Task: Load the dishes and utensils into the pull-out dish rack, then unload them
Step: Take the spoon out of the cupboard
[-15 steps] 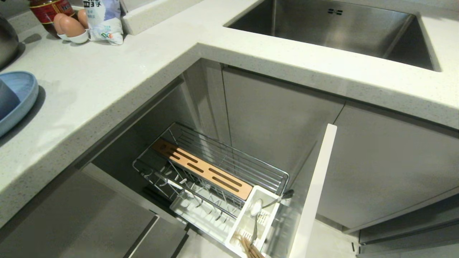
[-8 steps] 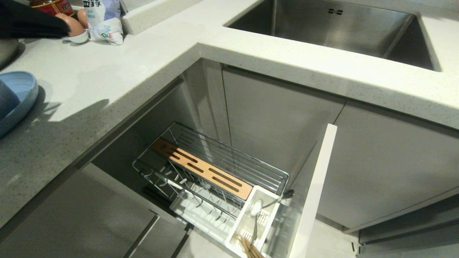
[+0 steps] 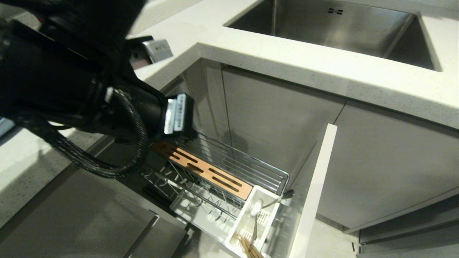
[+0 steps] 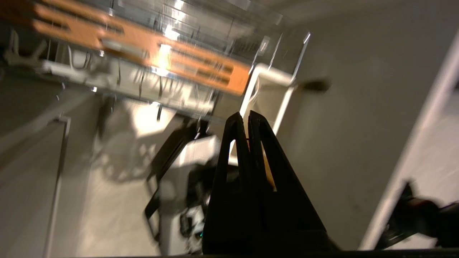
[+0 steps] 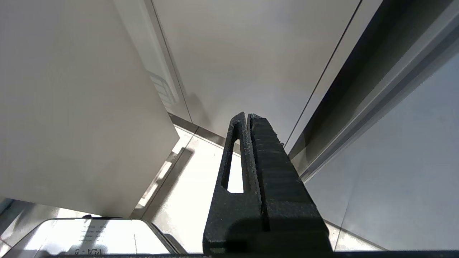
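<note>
Left arm [image 3: 71,89], matte black with a braided cable loop, fills the head view from 9 to 12 o'clock and hides most of the speckled pale tabletop [image 3: 322,71] there; no plate or bowl can be made out. Left gripper [image 4: 247,116] shows clearly only in its wrist view: black fingers clenched together, nothing between them, hanging over the pull-out dish rack [image 3: 229,168]. That view is smeared, details soft. Rack at 6 o'clock: chrome wire basket, slotted wooden strip [image 3: 204,168], white plastic caddy [image 3: 251,218]. In the caddy, a silver spoon [image 3: 256,208] stands bowl-up; brown chopsticks [image 3: 251,251] are cut off by the frame edge. Steel sink [image 3: 340,28] at 1 o'clock. Right gripper [image 5: 247,118], clenched empty, sits beside flat grey cabinet fronts.
</note>
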Controlling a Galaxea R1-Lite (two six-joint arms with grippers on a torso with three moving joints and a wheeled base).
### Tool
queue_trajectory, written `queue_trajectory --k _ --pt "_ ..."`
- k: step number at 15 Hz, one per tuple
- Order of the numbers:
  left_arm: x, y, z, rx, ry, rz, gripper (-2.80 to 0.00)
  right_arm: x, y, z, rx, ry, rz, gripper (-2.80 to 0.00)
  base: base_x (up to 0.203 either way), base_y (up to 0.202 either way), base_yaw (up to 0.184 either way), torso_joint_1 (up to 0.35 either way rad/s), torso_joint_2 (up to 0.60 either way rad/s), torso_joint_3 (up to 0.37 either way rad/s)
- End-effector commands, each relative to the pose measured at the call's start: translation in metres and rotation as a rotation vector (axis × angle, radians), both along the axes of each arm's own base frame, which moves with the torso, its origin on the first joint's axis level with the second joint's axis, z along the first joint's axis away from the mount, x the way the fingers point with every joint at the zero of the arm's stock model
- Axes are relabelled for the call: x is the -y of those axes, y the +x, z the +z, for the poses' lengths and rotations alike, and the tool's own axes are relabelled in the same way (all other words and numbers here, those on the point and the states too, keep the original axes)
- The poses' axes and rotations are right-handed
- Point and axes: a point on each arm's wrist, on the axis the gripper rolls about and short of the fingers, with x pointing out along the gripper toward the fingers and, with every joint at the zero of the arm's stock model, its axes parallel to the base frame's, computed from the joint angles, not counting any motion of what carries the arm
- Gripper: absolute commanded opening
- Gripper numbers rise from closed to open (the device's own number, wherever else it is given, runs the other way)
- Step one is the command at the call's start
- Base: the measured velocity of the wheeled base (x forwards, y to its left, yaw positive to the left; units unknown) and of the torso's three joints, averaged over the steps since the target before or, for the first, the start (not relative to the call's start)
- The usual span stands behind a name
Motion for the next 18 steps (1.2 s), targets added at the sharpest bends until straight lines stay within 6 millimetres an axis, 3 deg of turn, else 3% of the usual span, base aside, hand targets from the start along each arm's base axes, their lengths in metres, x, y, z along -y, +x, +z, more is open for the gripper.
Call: queue_trajectory --k 1,8,14,18 --pt "0.035 0.014 -0.035 -0.094 0.119 -0.032 0.00 0.000 0.000 0.000 0.000 0.000 -0.001 -2.80 0.000 0.000 0.000 0.000 0.00 0.000" --pt "0.087 0.019 -0.104 -0.238 0.320 -0.110 0.00 0.000 0.000 0.000 0.000 0.000 0.001 -2.80 0.000 0.000 0.000 0.000 0.00 0.000" --pt "0.106 0.019 -0.139 -0.296 0.409 -0.149 0.00 0.000 0.000 0.000 0.000 0.000 0.001 -2.80 0.000 0.000 0.000 0.000 0.00 0.000" --pt "0.112 0.022 -0.150 -0.311 0.426 -0.150 0.00 0.000 0.000 0.000 0.000 0.000 -0.001 -2.80 0.000 0.000 0.000 0.000 0.00 0.000"
